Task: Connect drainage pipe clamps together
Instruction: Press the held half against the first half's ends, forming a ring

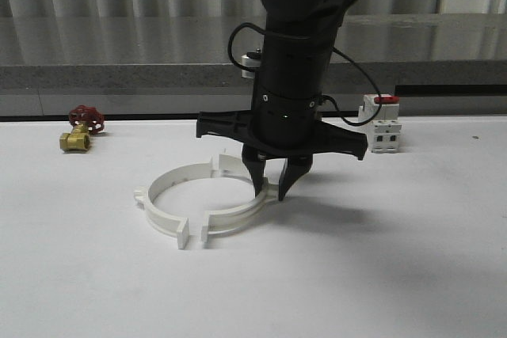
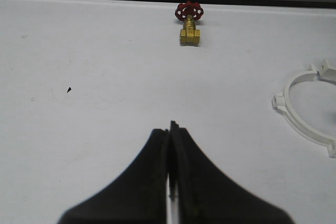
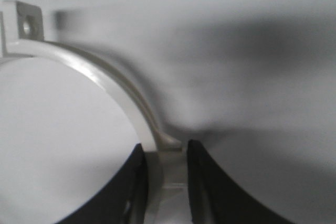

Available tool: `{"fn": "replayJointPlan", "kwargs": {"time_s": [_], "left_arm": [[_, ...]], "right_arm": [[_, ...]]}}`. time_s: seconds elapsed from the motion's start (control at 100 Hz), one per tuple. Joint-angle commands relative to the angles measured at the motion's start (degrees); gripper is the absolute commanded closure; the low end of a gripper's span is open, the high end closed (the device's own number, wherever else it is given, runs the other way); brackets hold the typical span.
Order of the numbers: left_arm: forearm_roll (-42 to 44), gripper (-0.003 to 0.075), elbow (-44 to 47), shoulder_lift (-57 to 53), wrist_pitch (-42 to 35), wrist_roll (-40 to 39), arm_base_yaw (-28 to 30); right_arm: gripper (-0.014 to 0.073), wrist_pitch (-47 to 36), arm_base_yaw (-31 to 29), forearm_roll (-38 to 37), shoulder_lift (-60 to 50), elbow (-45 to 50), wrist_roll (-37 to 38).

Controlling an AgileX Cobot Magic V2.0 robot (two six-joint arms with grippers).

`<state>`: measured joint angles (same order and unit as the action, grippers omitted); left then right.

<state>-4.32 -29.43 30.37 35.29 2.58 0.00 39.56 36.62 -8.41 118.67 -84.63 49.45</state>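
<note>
Two white drainage pipe clamps lie on the white table as a near ring. The left half (image 1: pixel 154 210) and the right half (image 1: pixel 238 218) face each other, with a narrow gap between their front tabs. My right gripper (image 1: pixel 272 187) points straight down onto the right half's band. In the right wrist view that band (image 3: pixel 105 74) runs between the fingers of the right gripper (image 3: pixel 164 148) and fills the space between them. Away to the left of the ring, my left gripper (image 2: pixel 170 127) is shut on nothing above bare table. The left half (image 2: pixel 299 124) lies off to its side.
A brass valve with a red handwheel (image 1: pixel 79 132) (image 2: pixel 189 30) sits at the back left. A white boxy switch with a red top (image 1: pixel 384 123) stands at the back right. A grey ledge (image 1: pixel 119 77) runs behind the table.
</note>
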Motion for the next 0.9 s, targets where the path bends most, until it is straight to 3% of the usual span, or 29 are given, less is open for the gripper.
{"fn": "replayJointPlan", "kwargs": {"time_s": [0.0, 0.89], "left_arm": [[-0.51, 0.0741, -1.48, 0.11, -3.94, -0.09, 0.06], [-0.51, 0.0741, -1.48, 0.11, -3.94, -0.09, 0.06]], "right_arm": [[0.0557, -1.67, -0.1, 0.0, -2.98, -1.75, -0.07], [0.0554, -2.82, 0.15, 4.82, -1.06, -1.75, -0.07]]}}
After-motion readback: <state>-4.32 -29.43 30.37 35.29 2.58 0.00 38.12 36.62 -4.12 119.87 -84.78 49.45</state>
